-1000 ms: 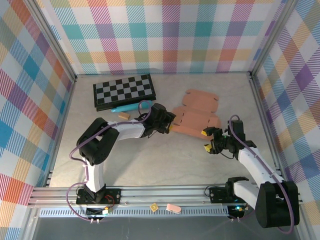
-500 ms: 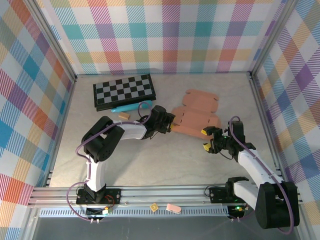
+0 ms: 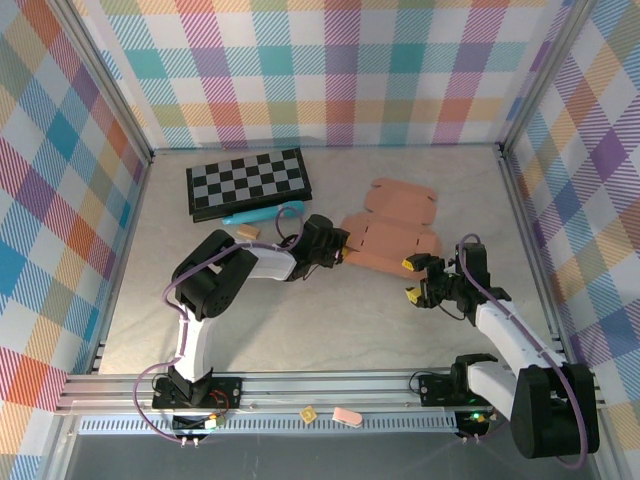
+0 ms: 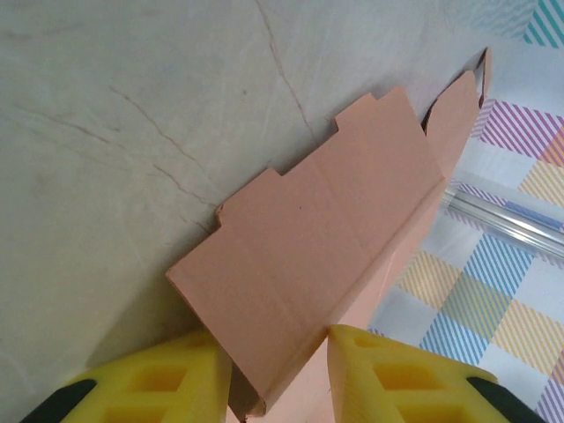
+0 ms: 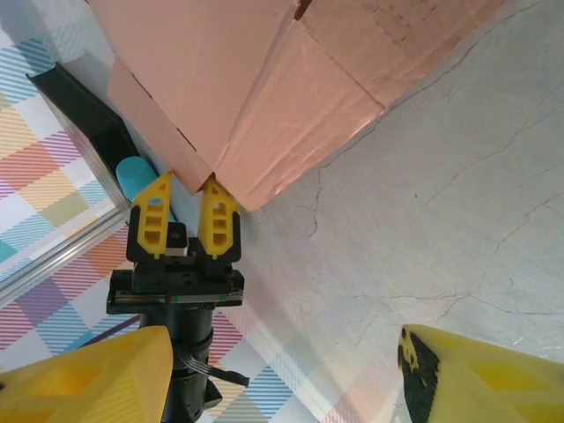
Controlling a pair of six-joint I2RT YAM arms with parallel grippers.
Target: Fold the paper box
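Observation:
The salmon-orange paper box (image 3: 395, 225) lies unfolded and mostly flat right of the table's middle. At the box's left corner is my left gripper (image 3: 338, 250). In the left wrist view a raised flap of the box (image 4: 326, 229) runs down between the yellow fingers of that gripper (image 4: 279, 370). The right finger touches the flap's crease, and a thin dark gap is left at the other finger, so it is open. My right gripper (image 3: 410, 280) stands partly open just in front of the box's near edge, with nothing in it. Its wrist view shows the box (image 5: 264, 88) and the left gripper (image 5: 185, 198) at its corner.
A black-and-grey chessboard (image 3: 248, 183) lies at the back left. A teal stick (image 3: 262, 213) and a small tan block (image 3: 247, 232) lie just in front of it. Chequered walls close off the left, back and right. Two small items (image 3: 345, 415) rest on the front rail.
My left gripper's fingers have narrowed around the box's left corner, and the left arm's elbow has swung slightly right. The right gripper has barely shifted.

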